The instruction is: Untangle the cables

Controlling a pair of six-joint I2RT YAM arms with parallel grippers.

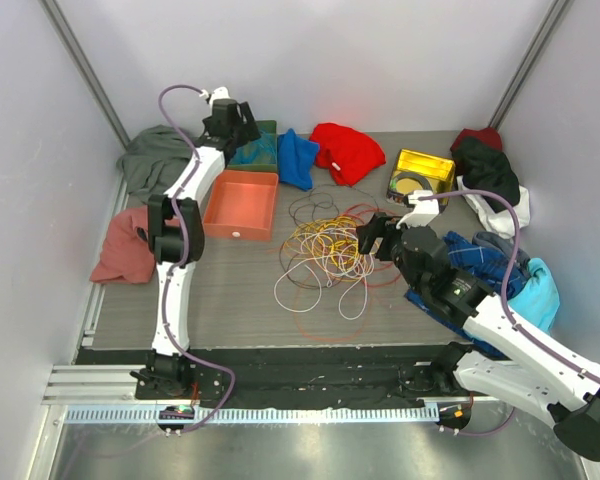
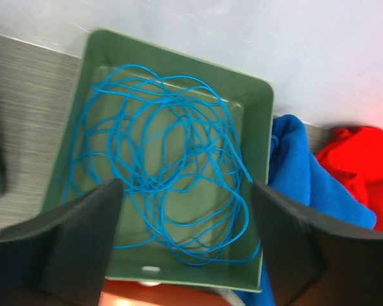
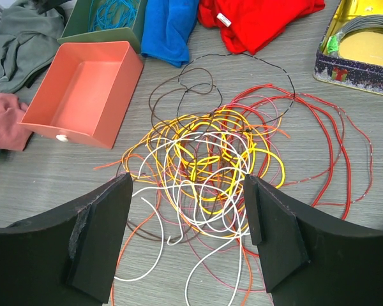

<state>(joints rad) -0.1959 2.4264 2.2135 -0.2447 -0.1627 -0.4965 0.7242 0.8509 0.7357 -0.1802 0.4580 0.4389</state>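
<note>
Three groups of cable are present. The cable tangle (image 1: 325, 250) lies on the table (image 1: 230, 290) near its centre. Yellow, white, orange, red and dark brown loops cross over one another. The red loops spread toward the right edge, and one dark brown loop reaches toward the far edge. The blue cable (image 2: 166, 172) lies coiled inside the green tray (image 2: 263, 121), which sits at the far edge, left of centre.

The left gripper (image 2: 186, 197) hangs above the green tray with its fingers spread wide and nothing between them. The right gripper (image 3: 186, 191) hovers over the right side of the cable tangle, fingers also spread wide, gripping nothing.

The orange tray (image 1: 242, 205) stands just beside the green tray on its near side. A blue cloth (image 2: 306, 172) rests against the right wall of the green tray, with a red garment (image 1: 348, 150) further along the far edge. A yellow tin (image 1: 420, 175) toward the far right corner holds a grey coil.
</note>
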